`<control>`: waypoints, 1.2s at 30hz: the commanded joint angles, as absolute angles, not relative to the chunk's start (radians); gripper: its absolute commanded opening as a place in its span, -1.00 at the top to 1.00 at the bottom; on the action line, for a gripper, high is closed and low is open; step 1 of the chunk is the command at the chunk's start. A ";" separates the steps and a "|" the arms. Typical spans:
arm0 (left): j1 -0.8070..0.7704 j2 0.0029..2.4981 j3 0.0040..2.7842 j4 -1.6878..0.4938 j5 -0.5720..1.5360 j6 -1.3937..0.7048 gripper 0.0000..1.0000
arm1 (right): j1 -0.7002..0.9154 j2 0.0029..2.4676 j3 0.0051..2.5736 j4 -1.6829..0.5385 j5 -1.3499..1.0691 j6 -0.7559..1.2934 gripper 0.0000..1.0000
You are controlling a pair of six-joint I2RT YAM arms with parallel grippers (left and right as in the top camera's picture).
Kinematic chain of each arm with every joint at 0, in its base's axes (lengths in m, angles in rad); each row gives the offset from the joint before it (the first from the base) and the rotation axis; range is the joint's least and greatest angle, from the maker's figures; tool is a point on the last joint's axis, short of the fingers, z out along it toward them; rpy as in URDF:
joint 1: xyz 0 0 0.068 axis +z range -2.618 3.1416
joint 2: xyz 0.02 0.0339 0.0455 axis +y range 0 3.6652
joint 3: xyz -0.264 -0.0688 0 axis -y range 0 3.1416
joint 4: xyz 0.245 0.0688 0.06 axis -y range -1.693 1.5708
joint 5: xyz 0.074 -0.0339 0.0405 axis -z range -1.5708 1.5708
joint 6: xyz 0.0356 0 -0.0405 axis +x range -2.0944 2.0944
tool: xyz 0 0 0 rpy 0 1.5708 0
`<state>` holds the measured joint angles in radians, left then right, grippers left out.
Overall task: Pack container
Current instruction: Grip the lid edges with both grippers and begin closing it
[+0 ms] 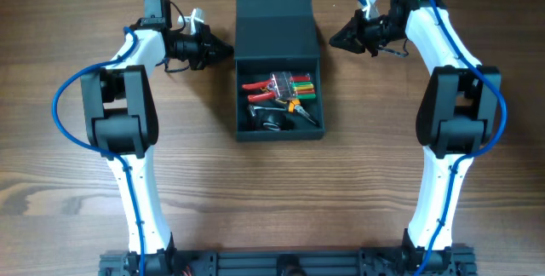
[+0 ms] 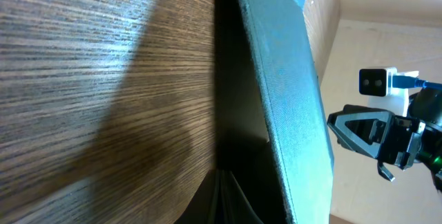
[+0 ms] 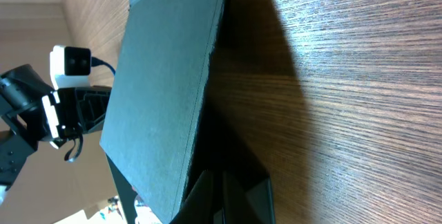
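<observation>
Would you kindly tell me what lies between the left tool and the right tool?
The open flap lid of the container lies between the left tool and the right tool, as the overhead view shows.

Matt container (image 1: 277,25) — wood-grain table (image 1: 358,191)

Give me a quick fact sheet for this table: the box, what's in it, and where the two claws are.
container: dark teal-grey box in the middle of the wooden table
flap: open, raised at the far edge
contents: hand tools with red, green and orange handles, plus dark items too small to name
left gripper: beside the container's left wall, nothing seen in it
right gripper: beside the flap's right edge, nothing seen in it
contact: cannot tell whether either gripper touches the container
</observation>
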<state>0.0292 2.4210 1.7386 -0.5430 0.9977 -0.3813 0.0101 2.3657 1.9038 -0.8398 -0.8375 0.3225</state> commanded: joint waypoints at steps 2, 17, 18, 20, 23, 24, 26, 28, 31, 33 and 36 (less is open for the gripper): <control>0.030 2.432 1.741 -0.538 1.032 -0.398 0.92 | 0.015 2.415 1.903 -0.826 -0.847 0.346 0.89; 0.012 2.432 1.741 -0.536 1.031 -0.398 0.92 | 0.051 2.467 1.903 -0.816 -0.847 0.351 0.90; 0.003 2.432 1.741 -0.530 1.028 -0.398 0.92 | 0.063 2.468 1.903 -0.811 -0.847 0.351 0.90; -0.002 2.432 1.741 -0.529 1.028 -0.398 0.92 | 0.072 2.468 1.903 -0.807 -0.854 0.351 0.90; -0.012 2.432 1.741 -0.530 1.029 -0.398 0.92 | 0.083 2.468 1.903 -0.804 -0.861 0.351 0.90; -0.014 2.432 1.741 -0.530 1.029 -0.398 0.92 | 0.085 2.468 1.903 -0.804 -0.868 0.350 0.90; -0.016 2.432 1.741 -0.530 1.041 -0.398 0.92 | 0.085 2.468 1.903 -0.803 -0.903 0.342 0.91; -0.016 2.432 1.741 -0.530 1.061 -0.398 0.92 | 0.085 2.468 1.903 -0.800 -0.940 0.333 0.92; -0.016 2.431 1.741 -0.530 1.066 -0.398 0.92 | 0.085 2.468 1.903 -0.802 -0.976 0.307 0.92; -0.016 2.431 1.741 -0.530 1.067 -0.397 0.93 | 0.085 2.468 1.903 -0.805 -0.993 0.289 0.92; -0.015 2.429 1.742 -0.529 1.085 -0.397 0.93 | 0.085 2.467 1.903 -0.805 -0.997 0.287 0.91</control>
<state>-0.0170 2.4210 1.7386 -0.5331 1.0328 -0.3882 0.0845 2.4573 1.9038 -0.8062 -0.9379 0.3199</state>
